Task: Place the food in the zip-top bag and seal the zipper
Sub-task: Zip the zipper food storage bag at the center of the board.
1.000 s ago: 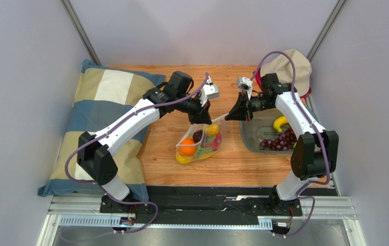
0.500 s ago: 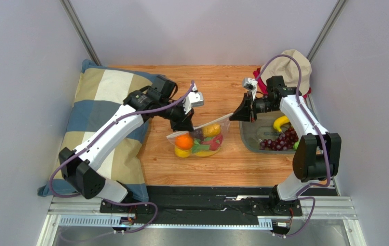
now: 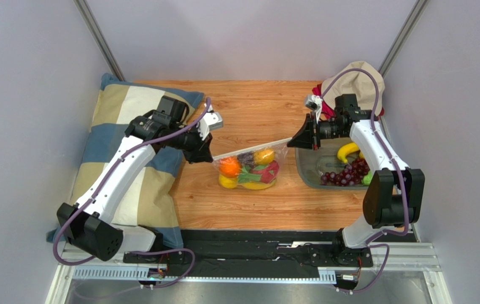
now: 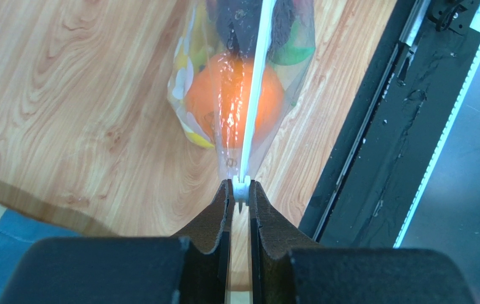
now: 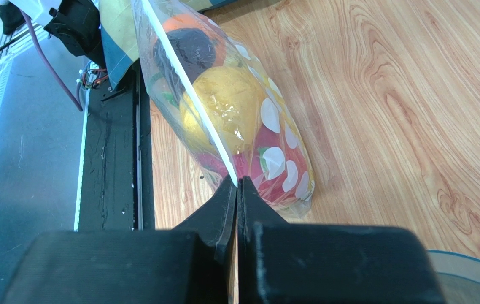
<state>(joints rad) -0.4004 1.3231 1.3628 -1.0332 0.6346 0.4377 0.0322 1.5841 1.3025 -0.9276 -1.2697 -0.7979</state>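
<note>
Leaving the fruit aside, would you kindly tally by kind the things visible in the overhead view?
claws, left claw and right claw: 2
zip-top bag: 1
grey tray: 1
checked pillow: 1
beige hat: 1
Total: 6

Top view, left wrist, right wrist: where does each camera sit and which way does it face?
Top: above and behind the bases, looking down on the table; both arms show.
Left wrist: on that arm, looking along the left fingers at the zipper and orange.
Right wrist: on that arm, along the right fingers at the bag.
All share the bag.
</note>
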